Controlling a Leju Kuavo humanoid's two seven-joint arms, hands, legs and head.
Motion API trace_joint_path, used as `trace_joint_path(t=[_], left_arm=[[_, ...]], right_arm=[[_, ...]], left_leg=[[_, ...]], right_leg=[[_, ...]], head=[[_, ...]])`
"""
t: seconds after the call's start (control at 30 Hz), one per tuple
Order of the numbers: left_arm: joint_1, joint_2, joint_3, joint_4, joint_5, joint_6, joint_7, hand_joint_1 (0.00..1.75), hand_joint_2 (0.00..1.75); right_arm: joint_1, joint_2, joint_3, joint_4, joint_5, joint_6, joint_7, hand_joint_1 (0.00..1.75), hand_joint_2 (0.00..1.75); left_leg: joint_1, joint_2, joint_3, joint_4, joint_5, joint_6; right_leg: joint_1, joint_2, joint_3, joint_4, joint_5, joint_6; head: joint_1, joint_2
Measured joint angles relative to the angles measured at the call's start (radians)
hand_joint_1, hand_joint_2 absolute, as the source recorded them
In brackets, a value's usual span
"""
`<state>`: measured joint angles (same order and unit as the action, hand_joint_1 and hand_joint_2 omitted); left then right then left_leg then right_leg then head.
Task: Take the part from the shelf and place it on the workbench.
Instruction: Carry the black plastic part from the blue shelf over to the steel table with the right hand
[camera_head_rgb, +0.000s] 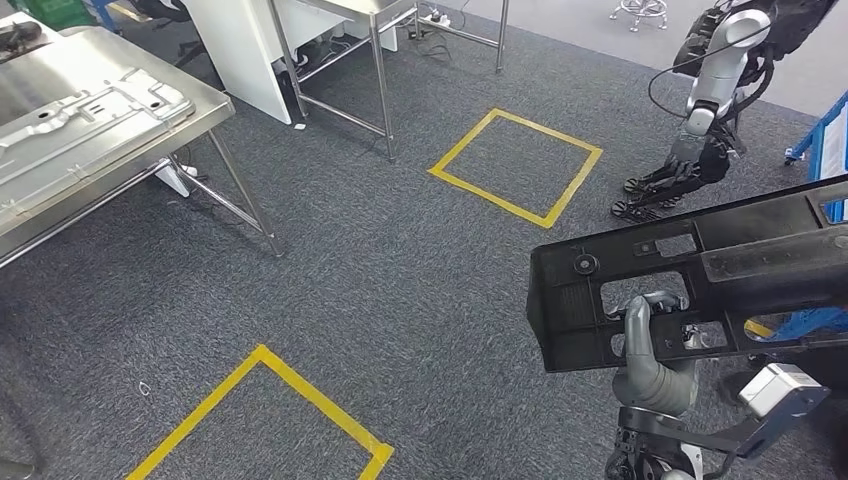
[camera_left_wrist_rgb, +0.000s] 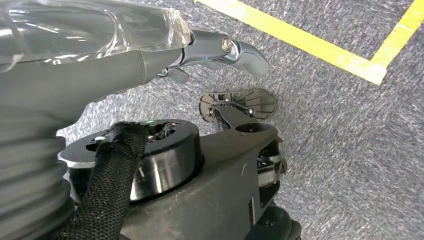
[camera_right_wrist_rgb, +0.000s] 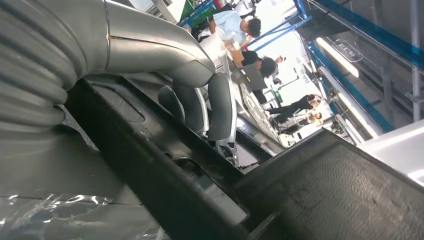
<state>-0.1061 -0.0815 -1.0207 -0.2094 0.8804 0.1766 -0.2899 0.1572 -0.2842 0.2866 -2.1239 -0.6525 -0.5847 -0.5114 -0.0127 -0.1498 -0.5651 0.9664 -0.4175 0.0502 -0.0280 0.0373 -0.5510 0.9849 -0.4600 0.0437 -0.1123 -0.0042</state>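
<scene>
The part is a long black plastic panel (camera_head_rgb: 760, 250) with several cut-outs, held up at the right of the head view. My right hand (camera_head_rgb: 650, 340) grips it from below, fingers reaching through one opening. The right wrist view shows the grey fingers (camera_right_wrist_rgb: 200, 95) hooked over the panel's dark edge (camera_right_wrist_rgb: 320, 190). The steel workbench (camera_head_rgb: 70, 50) stands at the far left with a stamped metal sheet (camera_head_rgb: 80, 130) lying on it. My left hand (camera_left_wrist_rgb: 220, 52) hangs over the carpet, thumb stretched out, holding nothing.
Two yellow tape squares mark the carpet, one near (camera_head_rgb: 320, 405) and one farther off (camera_head_rgb: 490, 197). A second steel table frame (camera_head_rgb: 380, 60) stands beyond the workbench. Another robot (camera_head_rgb: 710, 90) stands at the upper right beside a blue rack (camera_head_rgb: 830, 140). People (camera_right_wrist_rgb: 235, 25) stand in the distance.
</scene>
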Motion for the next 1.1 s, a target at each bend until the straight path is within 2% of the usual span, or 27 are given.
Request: trace_joint_path(t=[0.03, 0.07, 0.13, 0.17, 0.2, 0.23, 0.27, 0.3, 0.37, 0.4, 0.43, 0.5, 0.53, 0.57, 0.63, 0.67, 0.7, 0.73, 0.77, 0.8, 0.83, 0.87, 0.9, 0.93, 1.0, 1.03, 1.1], left_arm=[[0.001, 0.000, 0.000, 0.000, 0.000, 0.000, 0.000, 0.00, 1.75], [0.001, 0.000, 0.000, 0.000, 0.000, 0.000, 0.000, 0.00, 1.75], [0.001, 0.000, 0.000, 0.000, 0.001, 0.000, 0.000, 0.00, 1.75], [0.001, 0.000, 0.000, 0.000, 0.001, -0.001, 0.002, 0.00, 1.75], [0.001, 0.000, 0.000, 0.000, 0.002, -0.001, 0.004, 0.00, 1.75], [0.001, 0.000, 0.000, 0.000, 0.003, -0.002, 0.006, 0.00, 1.75], [0.002, 0.000, 0.000, 0.000, 0.004, -0.002, 0.008, 0.00, 1.75], [0.002, 0.000, 0.000, 0.000, 0.005, -0.002, 0.009, 0.00, 1.75], [0.002, 0.000, 0.000, 0.000, 0.006, -0.003, 0.012, 0.00, 1.75], [0.003, 0.000, 0.000, 0.000, 0.007, -0.003, 0.013, 0.00, 1.75], [0.004, 0.000, 0.000, 0.000, 0.008, -0.003, 0.014, 0.00, 1.75], [0.005, 0.001, 0.000, 0.000, 0.012, -0.003, 0.014, 0.00, 1.75], [0.006, 0.000, 0.000, 0.000, 0.014, -0.003, 0.015, 0.00, 1.75], [0.005, 0.000, 0.000, 0.000, 0.016, -0.003, 0.015, 0.00, 1.75], [0.002, -0.002, 0.001, 0.000, 0.017, -0.004, 0.017, 0.00, 1.75], [0.001, -0.002, 0.001, 0.000, 0.016, -0.004, 0.017, 0.00, 1.75], [0.000, -0.004, 0.001, 0.000, 0.016, -0.004, 0.017, 0.00, 1.75], [0.000, -0.005, 0.001, 0.000, 0.016, -0.004, 0.017, 0.00, 1.75], [0.000, -0.005, 0.001, 0.000, 0.016, -0.004, 0.018, 0.00, 1.75], [0.000, -0.005, 0.001, 0.000, 0.016, -0.004, 0.018, 0.00, 1.75], [0.000, -0.005, 0.001, 0.000, 0.016, -0.004, 0.018, 0.00, 1.75], [-0.002, -0.005, 0.001, 0.000, 0.015, -0.004, 0.018, 0.00, 1.75], [-0.003, -0.005, 0.001, 0.000, 0.015, -0.004, 0.018, 0.00, 1.75], [-0.004, -0.005, 0.001, 0.000, 0.015, -0.004, 0.018, 0.00, 1.75], [-0.003, -0.005, 0.001, 0.000, 0.015, -0.004, 0.018, 0.00, 1.75], [-0.002, -0.005, 0.001, 0.000, 0.015, -0.004, 0.018, 0.00, 1.75], [-0.002, -0.004, 0.001, 0.000, 0.016, -0.004, 0.021, 0.00, 1.75]], right_arm=[[-0.001, 0.000, 0.000, 0.000, 0.000, 0.001, 0.000, 1.75, 1.75], [-0.002, 0.000, 0.000, 0.000, 0.000, 0.001, 0.000, 1.75, 1.75], [-0.002, 0.000, -0.001, 0.000, -0.001, 0.001, 0.000, 1.75, 1.75], [-0.001, 0.000, -0.001, 0.000, -0.002, 0.001, 0.000, 1.75, 1.75], [-0.001, 0.000, -0.001, 0.001, -0.003, 0.001, 0.000, 1.75, 1.75], [-0.001, 0.000, -0.001, 0.001, -0.005, 0.001, 0.000, 1.75, 1.75], [-0.001, 0.000, -0.001, 0.001, -0.006, 0.001, 0.001, 1.75, 1.75], [-0.001, 0.000, -0.001, 0.002, -0.006, 0.001, 0.001, 1.75, 1.75], [-0.001, 0.000, -0.001, 0.002, -0.007, 0.001, 0.001, 1.75, 1.75], [-0.001, 0.000, -0.001, 0.002, -0.007, 0.001, 0.001, 1.75, 1.75], [-0.001, 0.000, -0.001, 0.002, -0.007, 0.001, 0.002, 1.75, 1.75], [-0.002, 0.000, -0.001, 0.002, -0.008, 0.002, 0.002, 1.75, 1.75], [-0.003, 0.000, -0.002, 0.002, -0.008, 0.002, 0.003, 1.75, 1.75], [-0.004, 0.000, -0.002, 0.002, -0.009, 0.002, 0.003, 1.75, 1.75], [-0.005, 0.000, -0.004, 0.003, -0.009, 0.002, 0.003, 1.75, 1.75], [-0.004, 0.000, -0.004, 0.004, -0.009, 0.002, 0.003, 1.75, 1.75], [-0.003, 0.000, -0.005, 0.005, -0.010, 0.002, 0.003, 1.75, 1.75], [-0.002, 0.000, -0.005, 0.006, -0.012, 0.002, 0.003, 1.75, 1.75], [-0.002, 0.000, -0.005, 0.007, -0.013, 0.002, 0.003, 1.75, 1.75], [-0.002, 0.000, -0.005, 0.007, -0.014, 0.002, 0.003, 1.75, 1.75], [-0.003, 0.000, -0.005, 0.008, -0.016, 0.002, 0.003, 1.75, 1.75], [-0.003, 0.000, -0.005, 0.008, -0.016, 0.002, 0.003, 1.75, 1.75], [-0.003, 0.000, -0.006, 0.009, -0.016, 0.002, 0.003, 1.75, 1.75], [-0.003, 0.000, -0.006, 0.010, -0.016, 0.002, 0.003, 1.75, 1.75], [-0.004, 0.001, -0.007, 0.012, -0.016, 0.002, 0.003, 1.75, 1.75], [-0.006, 0.001, -0.007, 0.012, -0.016, 0.003, 0.003, 1.75, 1.75], [-0.008, 0.001, -0.007, 0.012, -0.016, 0.004, 0.002, 1.75, 1.75]], left_leg=[[0.000, 0.019, -0.007, 0.015, -0.009, -0.004], [0.000, 0.049, -0.025, 0.051, -0.029, -0.009], [0.002, 0.114, -0.093, 0.184, -0.088, -0.019], [0.004, 0.128, -0.134, 0.257, -0.114, -0.022], [0.005, 0.133, -0.162, 0.306, -0.126, -0.023], [0.006, 0.135, -0.170, 0.314, -0.118, -0.022], [0.005, 0.140, -0.155, 0.279, -0.092, -0.019], [0.001, 0.153, -0.119, 0.208, -0.055, -0.012], [-0.014, 0.213, -0.044, 0.060, -0.004, 0.005], [-0.022, 0.234, -0.025, 0.019, 0.005, 0.011], [-0.028, 0.243, -0.020, 0.005, 0.003, 0.015], [-0.026, 0.212, -0.017, -0.004, 0.006, 0.019], [-0.023, 0.197, -0.010, -0.011, 0.008, 0.022], [-0.017, 0.182, -0.001, -0.018, 0.011, 0.025], [-0.011, 0.153, 0.010, -0.023, 0.010, 0.031], [-0.010, 0.138, 0.012, -0.022, 0.009, 0.033], [-0.009, 0.121, 0.014, -0.022, 0.007, 0.034], [-0.009, 0.103, 0.016, -0.022, 0.006, 0.033], [-0.008, 0.085, 0.018, -0.021, 0.004, 0.032], [-0.007, 0.068, 0.022, -0.020, 0.002, 0.028], [-0.006, 0.053, 0.026, -0.018, -0.001, 0.024], [-0.006, 0.039, 0.026, -0.014, -0.005, 0.019], [-0.005, 0.026, 0.024, -0.010, -0.007, 0.014], [-0.004, 0.015, 0.019, -0.006, -0.008, 0.010], [0.000, -0.003, 0.010, -0.004, -0.008, 0.004], [0.000, 0.009, 0.006, 0.004, -0.013, 0.000], [-0.003, 0.068, -0.027, 0.071, -0.046, -0.010]], right_leg=[[0.000, -0.012, 0.002, -0.001, 0.000, -0.007], [0.000, -0.024, 0.004, -0.002, -0.001, -0.013], [0.004, -0.049, 0.007, -0.003, -0.006, -0.021], [0.007, -0.063, 0.008, -0.003, -0.008, -0.023], [0.008, -0.077, 0.009, -0.003, -0.010, -0.024], [0.010, -0.090, 0.011, -0.002, -0.013, -0.024], [0.011, -0.104, 0.015, -0.003, -0.016, -0.023], [0.012, -0.118, 0.021, -0.003, -0.021, -0.022], [0.014, -0.142, 0.034, -0.003, -0.030, -0.017], [0.015, -0.152, 0.038, -0.004, -0.034, -0.013], [0.015, -0.162, 0.040, -0.005, -0.038, -0.008], [0.013, -0.183, 0.048, -0.007, -0.045, 0.002], [0.012, -0.172, 0.051, 0.001, -0.054, 0.006], [0.011, -0.146, 0.046, 0.025, -0.071, 0.009], [0.008, -0.075, -0.003, 0.136, -0.127, 0.013], [0.007, -0.056, -0.041, 0.206, -0.156, 0.014], [0.007, -0.048, -0.073, 0.258, -0.170, 0.015], [0.007, -0.046, -0.090, 0.275, -0.165, 0.015], [0.007, -0.044, -0.086, 0.249, -0.137, 0.015], [0.006, -0.036, -0.063, 0.186, -0.093, 0.016], [0.004, -0.017, -0.032, 0.113, -0.053, 0.016], [0.001, 0.008, -0.005, 0.050, -0.026, 0.016], [0.000, 0.029, 0.012, 0.012, -0.014, 0.015], [0.000, 0.040, 0.018, -0.002, -0.016, 0.012], [0.004, 0.027, 0.018, -0.003, -0.019, 0.002], [0.005, 0.015, 0.019, -0.004, -0.019, -0.003], [0.006, -0.011, 0.025, -0.007, -0.022, -0.013]], head=[[-0.001, 0.000], [-0.003, 0.000], [-0.006, 0.000], [-0.006, 0.000], [-0.006, 0.000], [-0.006, 0.000], [-0.006, 0.000], [-0.006, 0.000], [-0.006, 0.000], [-0.006, 0.000], [-0.006, 0.000], [-0.006, 0.000], [-0.004, 0.000], [-0.002, 0.000], [0.004, 0.000], [0.007, 0.000], [0.009, 0.000], [0.009, 0.000], [0.010, 0.000], [0.010, 0.000], [0.010, 0.000], [0.011, 0.000], [0.011, 0.000], [0.011, 0.000], [0.012, 0.000], [0.011, 0.000], [0.008, 0.000]])
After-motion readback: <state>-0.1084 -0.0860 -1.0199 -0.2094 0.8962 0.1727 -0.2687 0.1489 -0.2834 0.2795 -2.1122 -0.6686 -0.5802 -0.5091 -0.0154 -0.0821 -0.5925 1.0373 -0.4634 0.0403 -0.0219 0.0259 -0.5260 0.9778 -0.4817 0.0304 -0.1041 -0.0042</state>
